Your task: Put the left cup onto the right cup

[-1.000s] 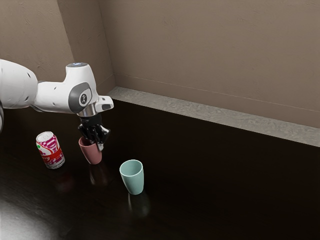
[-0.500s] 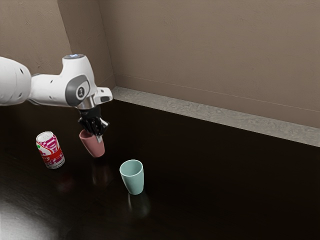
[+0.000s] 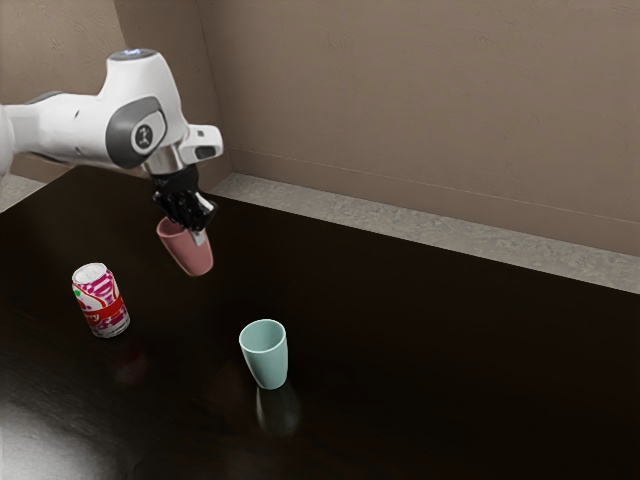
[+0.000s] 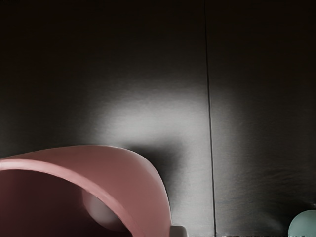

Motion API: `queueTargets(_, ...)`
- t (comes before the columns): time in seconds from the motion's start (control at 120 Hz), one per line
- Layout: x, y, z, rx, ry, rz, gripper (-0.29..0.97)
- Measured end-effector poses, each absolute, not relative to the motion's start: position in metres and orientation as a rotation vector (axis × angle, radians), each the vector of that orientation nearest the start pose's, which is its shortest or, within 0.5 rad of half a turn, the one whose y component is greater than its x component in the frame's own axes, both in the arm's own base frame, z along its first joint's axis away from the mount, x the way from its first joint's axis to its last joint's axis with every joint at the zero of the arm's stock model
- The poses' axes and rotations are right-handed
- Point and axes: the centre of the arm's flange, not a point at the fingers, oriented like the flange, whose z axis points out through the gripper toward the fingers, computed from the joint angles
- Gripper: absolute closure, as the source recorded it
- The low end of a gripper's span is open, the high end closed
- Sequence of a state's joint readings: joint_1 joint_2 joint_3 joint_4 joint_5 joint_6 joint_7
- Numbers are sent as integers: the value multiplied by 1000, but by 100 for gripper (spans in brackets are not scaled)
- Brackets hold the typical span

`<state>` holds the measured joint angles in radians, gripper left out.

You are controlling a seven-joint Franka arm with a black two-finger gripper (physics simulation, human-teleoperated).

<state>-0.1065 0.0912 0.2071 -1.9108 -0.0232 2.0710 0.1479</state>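
A pink cup [image 3: 188, 250] hangs well above the dark table, tilted slightly, with my black gripper [image 3: 187, 222] shut on its rim. The wrist view shows this pink cup [image 4: 89, 192] as a large blurred shape right under my hand. A teal cup [image 3: 264, 353] stands upright on the table, below my hand and toward the exterior view's right. A sliver of the teal cup [image 4: 303, 224] peeks in at the wrist view's corner.
A red and white soda can [image 3: 100, 300] stands on the table at the exterior view's left, below the held cup. A grey ledge [image 3: 420, 228] runs along the wall behind the dark table [image 3: 450, 370].
My gripper has lifted the pink cup off the table, rising steadily and tilting it slightly. The teal cup and the can have stayed in place.
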Motion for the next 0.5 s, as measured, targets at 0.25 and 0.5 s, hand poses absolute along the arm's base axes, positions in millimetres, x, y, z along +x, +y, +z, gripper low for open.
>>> queueTargets(0.25,578,10,470,-3129,192,-92,79)
queueTargets(0.5,561,-34,478,-3123,326,-73,79)
